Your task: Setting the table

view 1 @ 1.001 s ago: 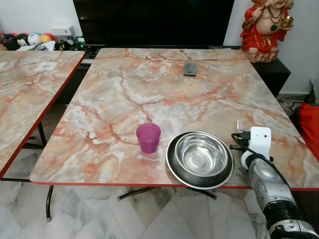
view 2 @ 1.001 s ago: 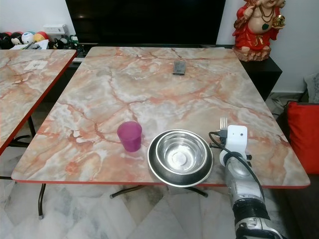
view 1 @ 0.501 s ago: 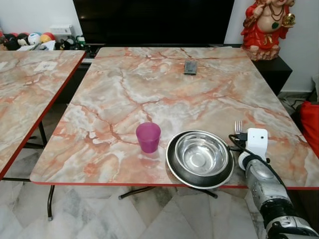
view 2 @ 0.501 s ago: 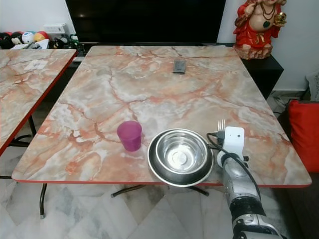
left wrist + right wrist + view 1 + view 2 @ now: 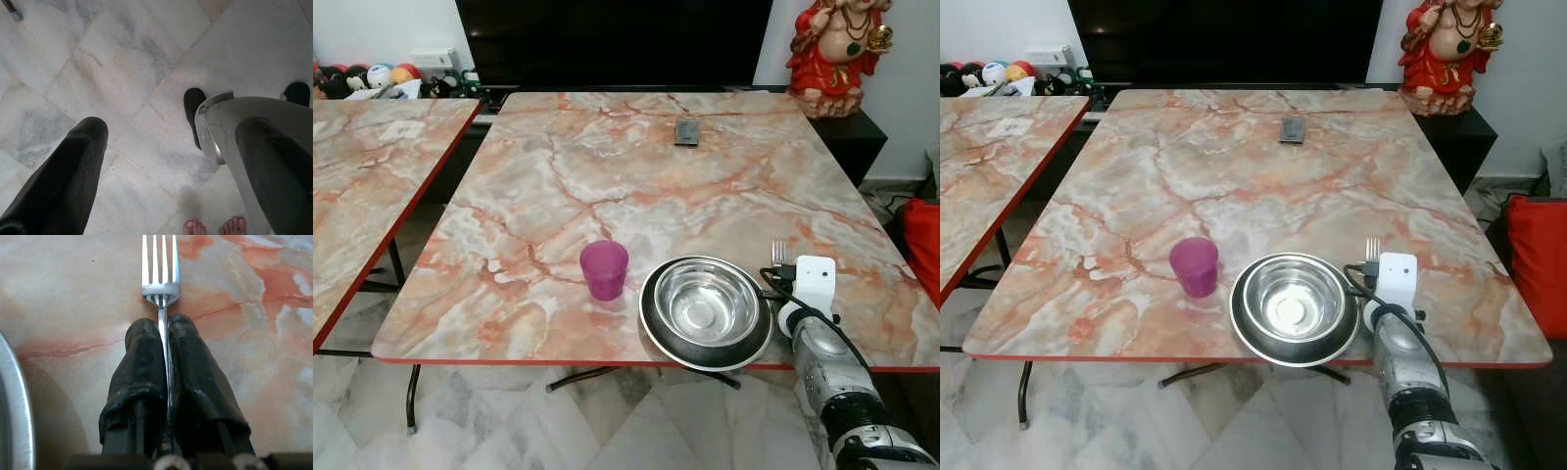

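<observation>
Fork (image 5: 161,279) clamped in right gripper (image 5: 164,335) beside one bowl (image 5: 705,311), one cup (image 5: 604,269).

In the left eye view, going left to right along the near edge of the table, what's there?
Purple cup → steel bowl → fork, held in the right claw just beside the bowl.

Right claw (image 5: 164,328) reaching forward, fingers pinched together, left claw (image 5: 166,147) hanging down, fingers spread

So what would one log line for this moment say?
right gripper: shut on fork | beside bowl, over table | left gripper: idle, open
</observation>
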